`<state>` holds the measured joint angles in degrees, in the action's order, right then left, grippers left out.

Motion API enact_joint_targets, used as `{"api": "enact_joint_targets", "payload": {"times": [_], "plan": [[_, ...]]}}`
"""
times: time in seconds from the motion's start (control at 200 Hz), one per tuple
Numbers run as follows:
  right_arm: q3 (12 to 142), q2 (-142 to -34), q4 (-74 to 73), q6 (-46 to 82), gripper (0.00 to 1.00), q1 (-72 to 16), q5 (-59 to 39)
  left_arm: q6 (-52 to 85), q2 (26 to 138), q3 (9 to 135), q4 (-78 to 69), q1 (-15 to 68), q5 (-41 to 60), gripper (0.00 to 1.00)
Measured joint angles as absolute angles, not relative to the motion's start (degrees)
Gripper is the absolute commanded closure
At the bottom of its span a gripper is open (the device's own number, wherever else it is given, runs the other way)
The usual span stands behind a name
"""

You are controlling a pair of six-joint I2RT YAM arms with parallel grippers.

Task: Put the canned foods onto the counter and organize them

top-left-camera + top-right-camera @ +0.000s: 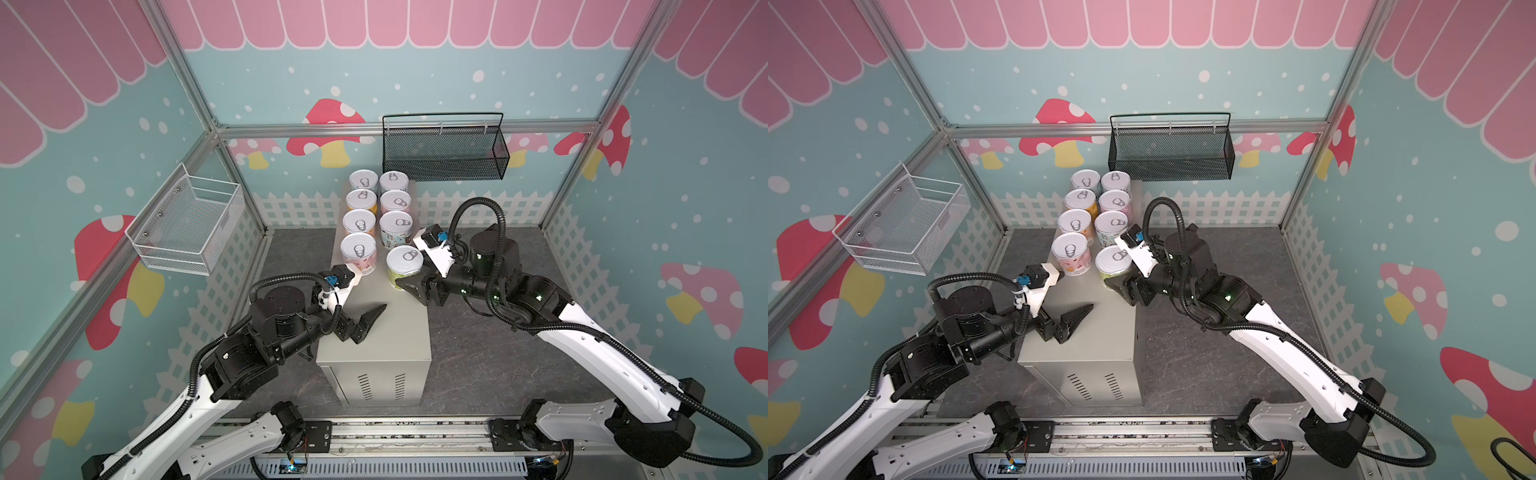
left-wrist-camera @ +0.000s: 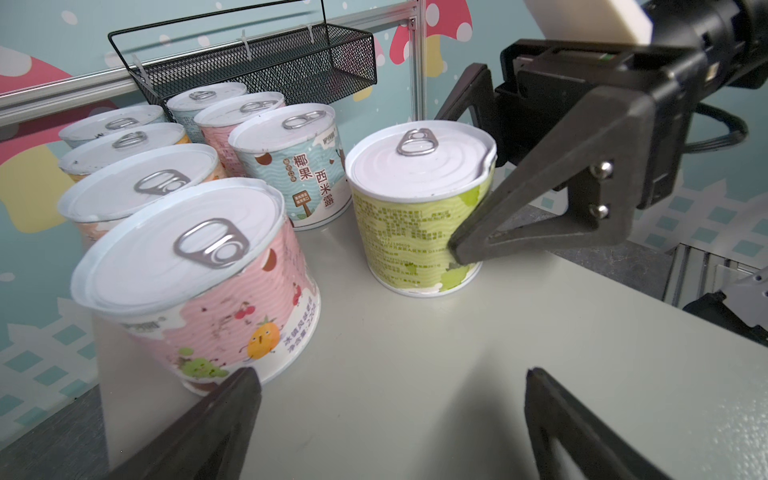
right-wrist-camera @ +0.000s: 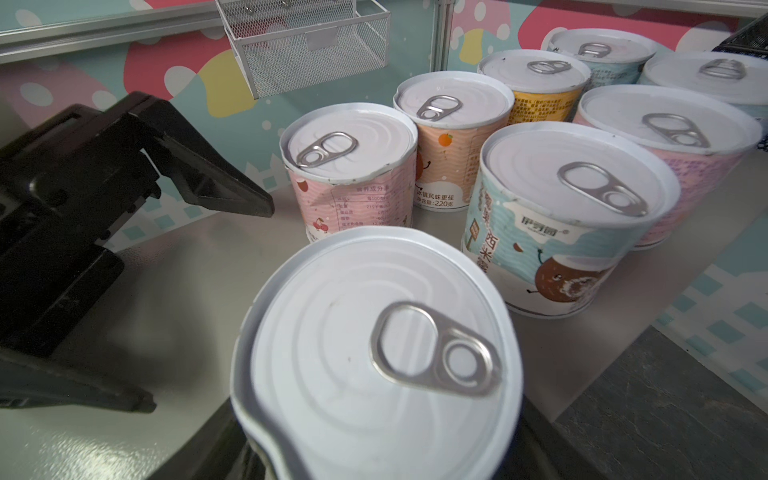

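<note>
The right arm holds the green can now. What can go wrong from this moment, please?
1. The rim of the green can looks dented beside the jaws of the right gripper; harder squeezing could crush it more.
2. The left gripper hangs open with one jaw close to the pink can; a forward move might knock that can.

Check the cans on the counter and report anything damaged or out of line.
The green can stands out: its lid rim is buckled inward beside the right gripper's fingers clamping it. It also sits slightly apart from its column. The other cans look intact.
</note>
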<state>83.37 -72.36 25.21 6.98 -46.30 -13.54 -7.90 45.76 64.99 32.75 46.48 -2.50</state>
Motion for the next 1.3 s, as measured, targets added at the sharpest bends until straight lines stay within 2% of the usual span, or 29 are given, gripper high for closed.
{"api": "enact_joint_targets", "payload": {"times": [1.301], "plan": [[83.37, -75.07, 20.51, 7.42, 0.31, -46.30, -10.87, -7.92, 45.41, 64.97, 33.04, 46.46, -1.87, 0.00]]}}
